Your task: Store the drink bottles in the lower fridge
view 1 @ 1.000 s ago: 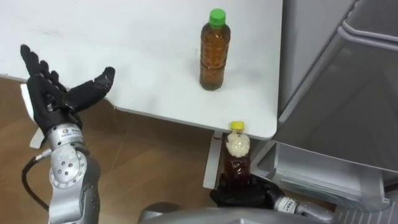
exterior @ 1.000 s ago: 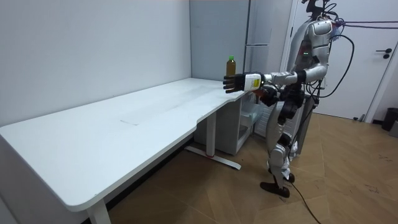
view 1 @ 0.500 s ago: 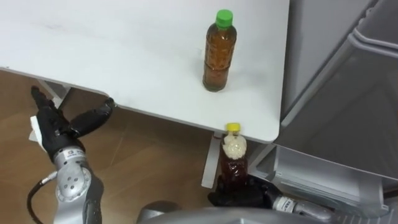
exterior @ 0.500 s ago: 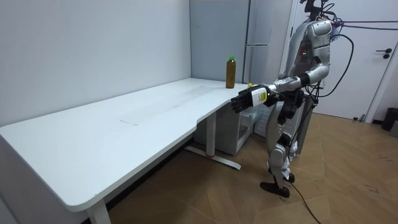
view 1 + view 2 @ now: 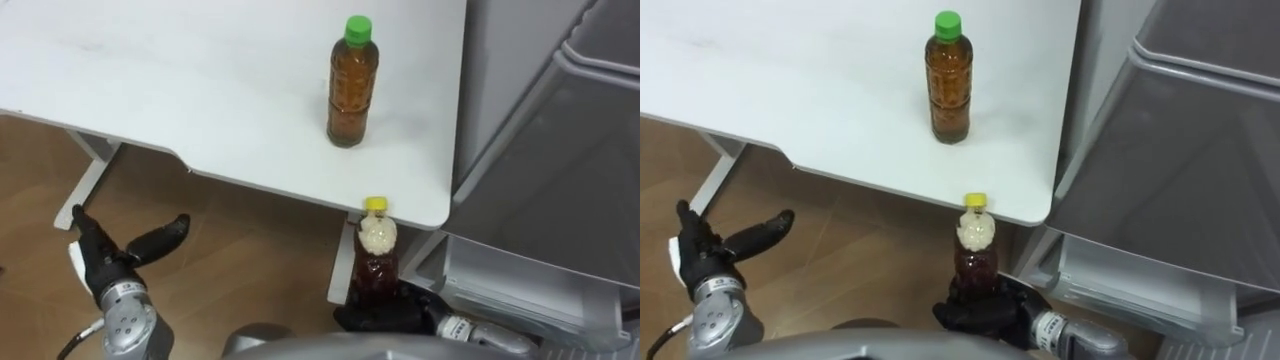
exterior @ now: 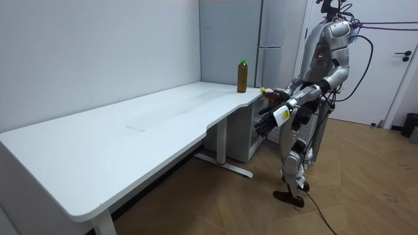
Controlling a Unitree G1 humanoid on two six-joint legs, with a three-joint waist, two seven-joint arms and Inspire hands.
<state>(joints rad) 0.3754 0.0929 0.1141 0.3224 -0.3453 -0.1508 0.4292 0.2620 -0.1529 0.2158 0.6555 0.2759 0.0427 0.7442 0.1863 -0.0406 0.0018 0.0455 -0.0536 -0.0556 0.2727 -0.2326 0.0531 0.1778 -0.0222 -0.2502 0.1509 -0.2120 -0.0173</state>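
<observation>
The yellow-capped bottle (image 5: 375, 262) is in the right hand (image 5: 388, 312), fingers wrapped round its lower half. It's held upright just below the table's (image 5: 200, 100) near right corner, right next to the fridge (image 5: 545, 150). The lower part of the fridge looks open to me, with a pale shelf or bin showing beside the bottle, but I can't see far inside. So I'd call this one about halfway there: picked up, not yet in.

The green-capped bottle (image 5: 350, 85) stands upright on the table close to its right edge, a bit back from that same corner. Nothing's touching it, so that's a whole second trip left.

Left hand (image 5: 105, 262) hangs low over the wood floor (image 5: 260, 240) off the table's front edge, fingers straight, thumb spread, holding nothing.
</observation>
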